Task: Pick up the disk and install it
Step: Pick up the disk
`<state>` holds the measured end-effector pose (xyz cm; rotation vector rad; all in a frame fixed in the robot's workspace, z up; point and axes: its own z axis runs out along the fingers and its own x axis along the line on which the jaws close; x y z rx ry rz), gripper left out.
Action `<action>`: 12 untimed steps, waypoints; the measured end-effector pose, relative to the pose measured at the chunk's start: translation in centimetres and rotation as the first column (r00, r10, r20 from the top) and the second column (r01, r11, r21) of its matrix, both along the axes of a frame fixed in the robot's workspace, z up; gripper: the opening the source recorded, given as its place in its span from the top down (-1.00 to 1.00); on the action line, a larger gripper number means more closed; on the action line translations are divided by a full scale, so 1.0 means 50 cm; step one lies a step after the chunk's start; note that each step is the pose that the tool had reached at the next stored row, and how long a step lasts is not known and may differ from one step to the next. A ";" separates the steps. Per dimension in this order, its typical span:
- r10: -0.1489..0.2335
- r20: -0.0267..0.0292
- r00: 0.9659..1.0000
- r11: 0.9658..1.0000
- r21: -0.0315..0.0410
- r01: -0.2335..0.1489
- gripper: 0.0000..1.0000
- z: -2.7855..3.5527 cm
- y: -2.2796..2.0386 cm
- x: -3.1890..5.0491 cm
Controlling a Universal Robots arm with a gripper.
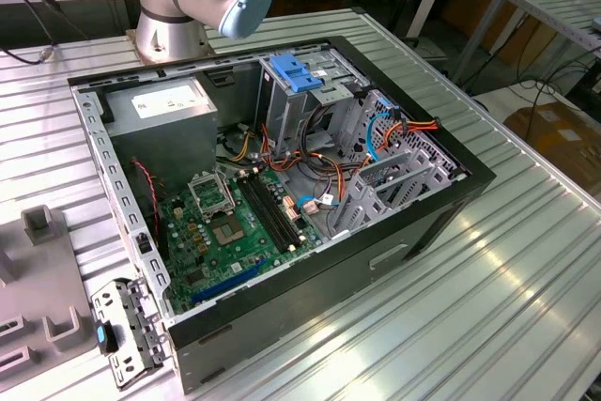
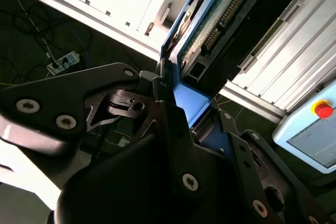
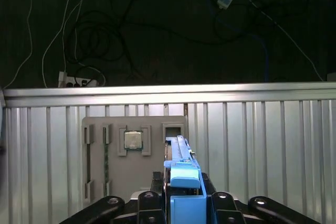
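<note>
One open case [image 1: 423, 223] sits on the desk [image 1: 507, 307] in the exterior view. In the second wrist view the end effector [image 2: 190, 109] is clamped on the disk [image 2: 210, 22]. The first wrist view has a grey tray [image 3: 135, 182] beyond it.

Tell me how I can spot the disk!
Look at the ribbed metal table, then the grey tray lying on it. Near the tray's square chip, the disk shows edge-on, clamped in the black gripper. Unlike the flat chip, it has bright blue rails.
</note>
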<state>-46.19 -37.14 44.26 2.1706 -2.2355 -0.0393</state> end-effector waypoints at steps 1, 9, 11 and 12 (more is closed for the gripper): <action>0.000 0.000 1.000 1.000 0.000 0.000 0.26 0.001 0.0000 0.000; 0.000 -0.001 1.000 1.000 0.000 0.000 0.26 0.021 0.0000 0.000; 0.000 -0.001 1.000 1.000 0.000 0.000 0.26 0.028 0.0000 0.000; 0.000 -0.001 1.000 1.000 0.000 0.000 0.26 0.029 0.0000 0.000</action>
